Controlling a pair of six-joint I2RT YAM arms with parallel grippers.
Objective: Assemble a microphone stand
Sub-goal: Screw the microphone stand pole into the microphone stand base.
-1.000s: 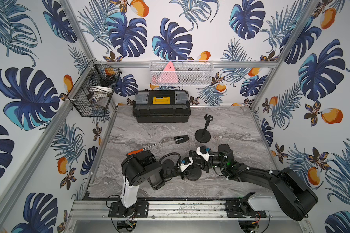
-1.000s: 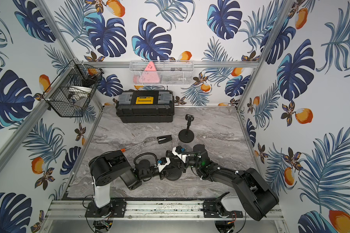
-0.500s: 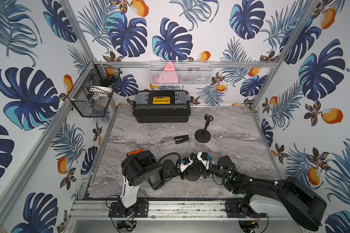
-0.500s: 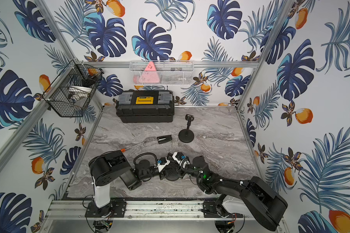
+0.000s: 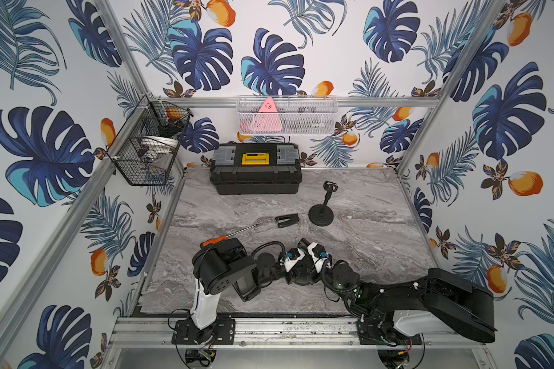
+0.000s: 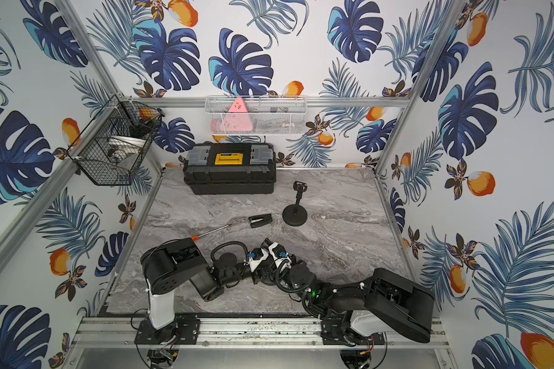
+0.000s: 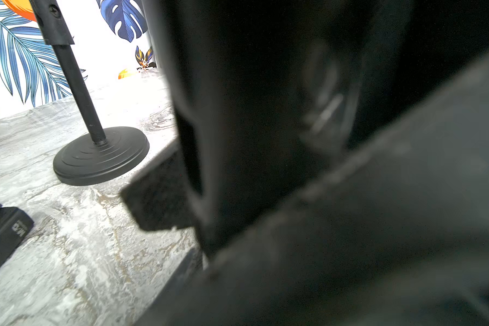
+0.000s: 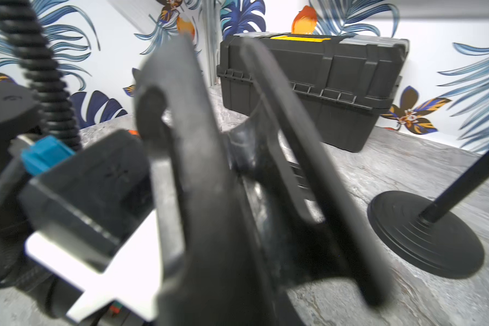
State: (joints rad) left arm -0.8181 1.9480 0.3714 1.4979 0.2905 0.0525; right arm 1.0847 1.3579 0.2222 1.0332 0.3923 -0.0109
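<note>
Top views, both. Bench [image 5: 365, 242]: grey marbled slab in a leaf-papered enclosure. Microphone stand [image 5: 321, 213]: round black base with pole and holder, upright, right of centre, before the toolbox's right end. Toolbox [image 5: 255, 169]: black with a yellow latch, lid down, against the rear wall. Stapler: black, flat on the bench just left of the stand's base, apart from it. Screwdriver [image 5: 215, 240]: orange handle beside the left arm, shaft pointing toward the stapler. Left hand [image 5: 296, 271] and right hand [image 5: 311, 270]: both low at the front of the bench, wrists meeting over a dark round piece [image 5: 302, 281]. The grip of either could not be told from above. Wire basket [image 5: 144, 153]: on the left wall.

Left wrist view. The stand stood on the bench, with the stapler at the frame's edge. One finger pad [image 7: 158, 194] was near the bench. A blurred dark mass filled the rest. Whether this hand was clenched or released could not be told.

Right wrist view. Two fingers [image 8: 178, 127] stood slightly apart, with a dark part between them. Whether it was grasped could not be told. The toolbox and the stand's base lay beyond.
</note>
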